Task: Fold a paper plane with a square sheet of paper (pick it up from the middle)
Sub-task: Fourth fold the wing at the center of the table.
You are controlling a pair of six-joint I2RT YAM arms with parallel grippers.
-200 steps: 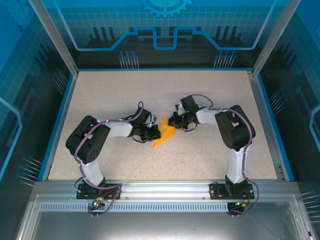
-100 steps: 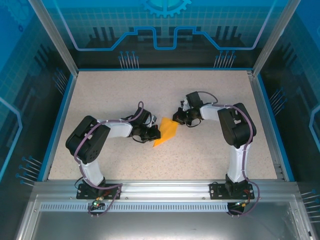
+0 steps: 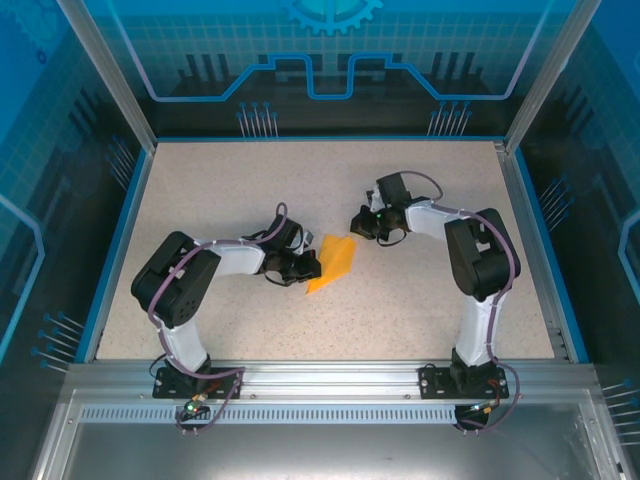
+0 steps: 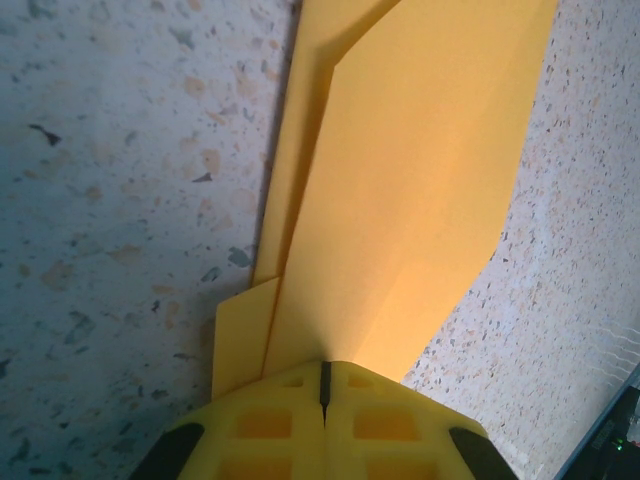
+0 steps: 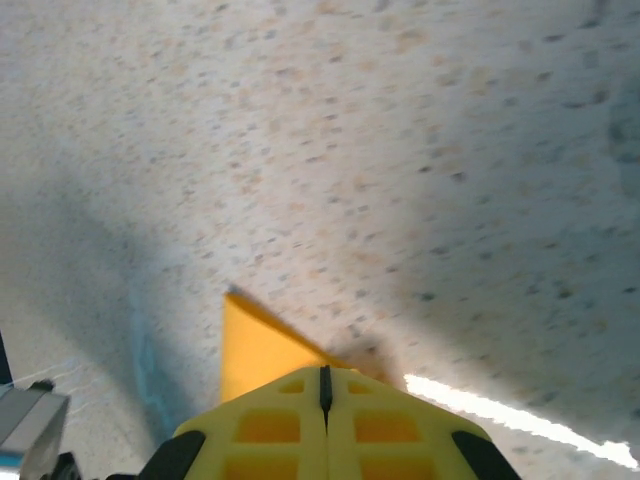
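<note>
1. Where it's at: the paper plane (image 3: 335, 262) (well, half a plane so far, with layered flaps and one long crease) lies on the table (image 3: 250, 190). It's straight ahead of the left gripper (image 3: 303, 268), with its near end tucked right under those tips.
2. Left jaws: the pads are pressed together, with just a hairline seam between them in the left wrist view. The paper shows face-on ahead of them, so my guess is they're pinning it down rather than nipping it. I can't tell for sure whether a layer is caught in the seam.
3. Right gripper (image 3: 366, 222): its jaws are closed tight too, with nothing between them. In its own wrist view, a corner of the paper plane (image 5: 252, 345) pokes out just ahead and a bit left of the tips.
4. Step in hand, as I read it: setting up the next fold, with the left as the anchor.
5. Doing it well:
   - Leave the left tips planted so the sheet can't swivel.
   - Bring the right tips in low at the free edge farthest from the left jaws.
   - Get under that edge instead of shoving it, because thin paper just skates.
   - Lay the flap over along the existing crease, then run the closed tips down the fold to set it.
</note>
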